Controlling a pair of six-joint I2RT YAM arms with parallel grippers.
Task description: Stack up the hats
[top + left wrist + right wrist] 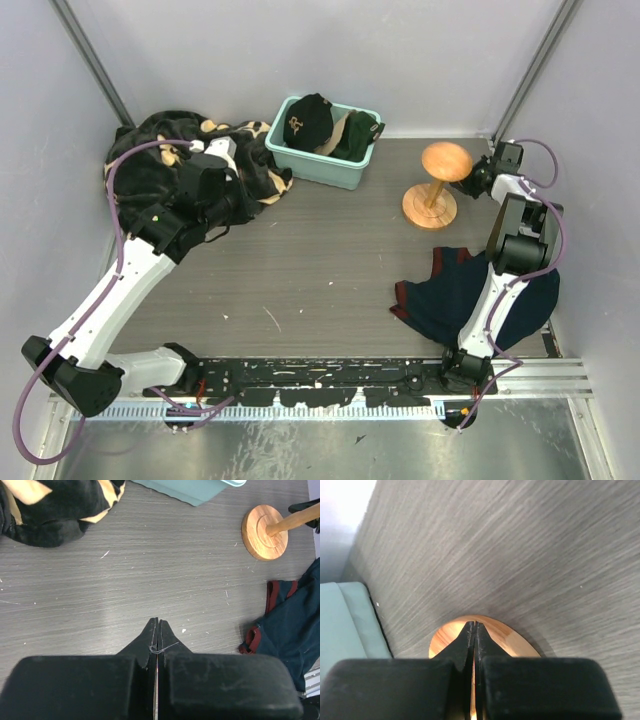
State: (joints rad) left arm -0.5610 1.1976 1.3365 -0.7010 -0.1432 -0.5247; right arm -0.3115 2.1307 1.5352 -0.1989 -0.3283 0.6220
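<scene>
Three hats lie together in the teal bin [318, 165] at the back: a black cap with a tan logo [305, 120], a tan one [335, 136] and a dark green one [358, 135]. My left gripper [232, 208] [157, 620] is shut and holds nothing. It hovers over bare table in front of the blanket, left of the bin. My right gripper [478, 178] [475, 624] is also shut and holds nothing. Its tips are over the round base of the wooden stand [437, 180] [495, 637]. Whether they touch it I cannot tell.
A black blanket with tan flowers [180, 160] [55, 505] is heaped at the back left. A dark navy cloth with red trim [470, 295] [295, 625] lies at the right front. The stand's base [265, 532] and a corner of the bin [200, 487] [340, 625] show in the wrist views.
</scene>
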